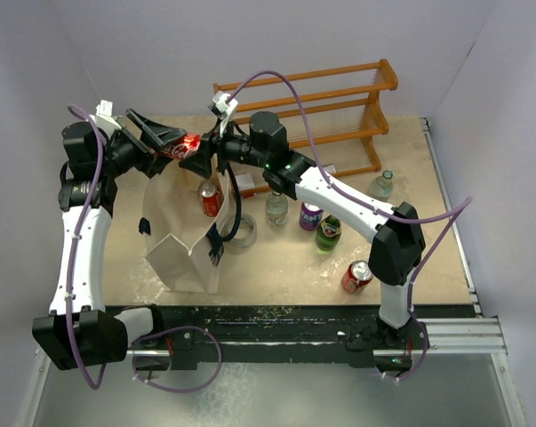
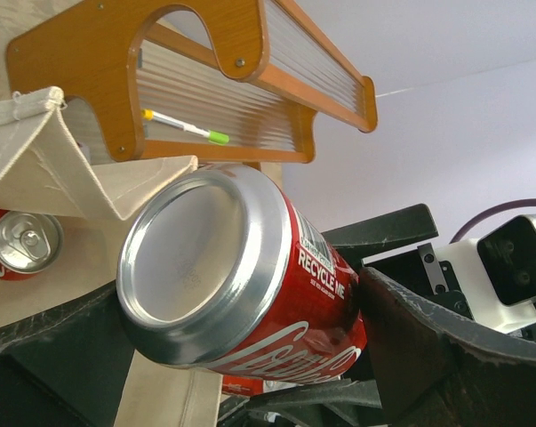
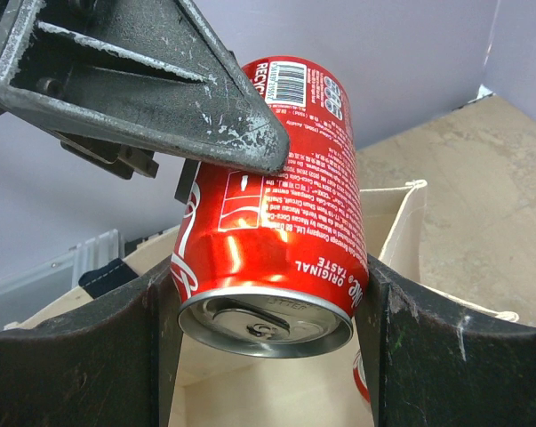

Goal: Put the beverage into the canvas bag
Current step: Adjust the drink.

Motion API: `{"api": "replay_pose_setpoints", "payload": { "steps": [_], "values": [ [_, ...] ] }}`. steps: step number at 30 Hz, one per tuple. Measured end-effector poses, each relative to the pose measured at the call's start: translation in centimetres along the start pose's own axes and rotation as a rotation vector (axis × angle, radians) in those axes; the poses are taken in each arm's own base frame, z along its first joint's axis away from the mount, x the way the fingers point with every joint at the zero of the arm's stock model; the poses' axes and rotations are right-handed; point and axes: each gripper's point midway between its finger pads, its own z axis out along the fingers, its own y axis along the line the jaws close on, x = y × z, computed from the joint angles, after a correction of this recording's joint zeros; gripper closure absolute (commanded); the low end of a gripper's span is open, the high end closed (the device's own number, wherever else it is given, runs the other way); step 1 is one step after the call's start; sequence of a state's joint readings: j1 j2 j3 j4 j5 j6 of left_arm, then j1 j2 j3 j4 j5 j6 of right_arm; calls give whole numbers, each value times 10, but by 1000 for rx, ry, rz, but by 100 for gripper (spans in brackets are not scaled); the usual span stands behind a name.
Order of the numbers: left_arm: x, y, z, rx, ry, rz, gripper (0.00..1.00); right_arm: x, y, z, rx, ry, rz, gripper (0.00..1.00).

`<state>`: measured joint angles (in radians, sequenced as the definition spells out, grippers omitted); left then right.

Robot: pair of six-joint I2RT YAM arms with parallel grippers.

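The beverage is a red cola can [image 1: 185,145], lying tilted in the air above the far end of the canvas bag [image 1: 183,253]. My right gripper [image 1: 197,154] is shut on it: in the right wrist view both fingers press the sides of the can [image 3: 276,205] near its tab end, with the gripper [image 3: 268,267] over the bag's open mouth [image 3: 394,222]. My left gripper [image 1: 164,140] is open. Its fingers straddle the can [image 2: 250,285] at the bottom end, spread wider than the can, in the left wrist view [image 2: 241,298]. The cream bag [image 2: 54,169] stands upright.
An orange-brown wooden rack [image 1: 330,102] stands at the back. Inside the bag is a red can; right of the bag are a clear bottle [image 1: 276,208], a purple can [image 1: 310,215], a green bottle [image 1: 328,233], another red can [image 1: 356,277] and a glass bottle [image 1: 381,185].
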<state>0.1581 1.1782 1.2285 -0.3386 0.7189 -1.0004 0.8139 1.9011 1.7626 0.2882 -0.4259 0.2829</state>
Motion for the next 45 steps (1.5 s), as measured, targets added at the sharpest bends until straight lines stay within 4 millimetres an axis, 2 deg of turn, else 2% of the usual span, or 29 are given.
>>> {"api": "replay_pose_setpoints", "payload": {
  "steps": [7,11,15,20,30,34,41,45],
  "values": [
    [-5,-13,-1,44,2,-23,1,-17,-4,1,27,-76,-62,100],
    [-5,-24,-4,74,25,-25,1,-37,-21,-1,100,-153,-110,100],
    [1,-26,-5,87,59,-41,1,-61,-40,-7,172,-239,-168,100],
    [3,-26,-5,86,67,-50,1,-72,-48,-11,202,-271,-187,100],
    [0,-26,-6,87,53,35,1,-62,-38,-12,159,-220,-180,100],
    [-7,-36,-10,109,25,168,1,-62,-27,-23,137,-201,-179,100],
    [-30,-76,-24,171,-62,481,1,-74,-7,-42,93,-209,-199,100],
    [-31,-82,-23,202,-54,565,1,-75,-3,-45,81,-210,-203,100]
  ]
}}
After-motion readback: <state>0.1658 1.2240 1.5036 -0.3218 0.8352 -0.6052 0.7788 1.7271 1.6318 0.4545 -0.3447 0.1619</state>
